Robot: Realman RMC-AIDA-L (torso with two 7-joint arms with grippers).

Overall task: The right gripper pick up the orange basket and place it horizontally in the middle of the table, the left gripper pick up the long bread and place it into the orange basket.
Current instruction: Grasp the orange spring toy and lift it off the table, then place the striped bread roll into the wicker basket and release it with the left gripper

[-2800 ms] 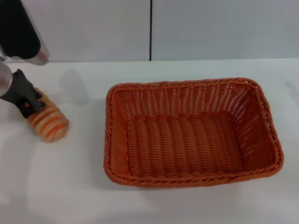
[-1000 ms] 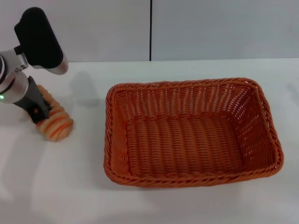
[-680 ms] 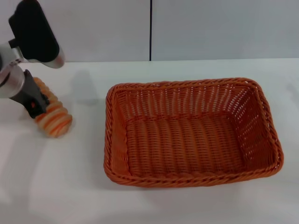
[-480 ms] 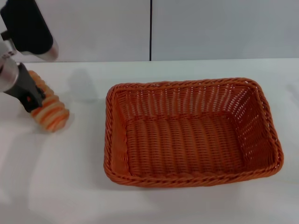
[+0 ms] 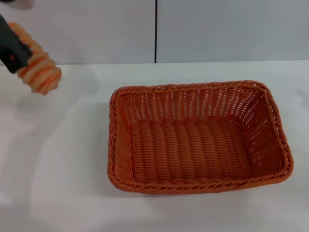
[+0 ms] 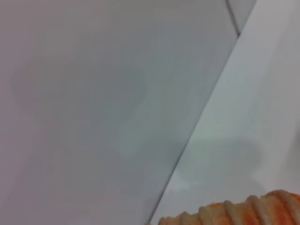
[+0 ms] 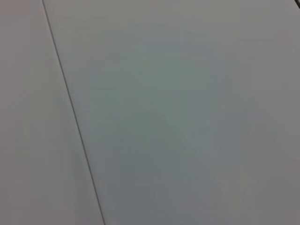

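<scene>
The long bread (image 5: 39, 72), ridged with orange and cream stripes, hangs in the air at the far left of the head view, well above the table (image 5: 63, 169). My left gripper (image 5: 17, 58) is shut on its middle, with only a black finger showing at the picture's edge. A strip of the bread (image 6: 234, 214) also shows in the left wrist view. The orange basket (image 5: 193, 87) lies lengthwise across the middle of the table, empty, to the right of the bread and lower. The right gripper is out of view.
A grey wall with a dark vertical seam (image 5: 155, 31) runs behind the table. Bare white tabletop lies to the left of the basket and in front of it. The right wrist view shows only wall.
My left gripper has lifted the bread off the table at the left, and it now hangs higher and a little farther left. The basket has not moved.
</scene>
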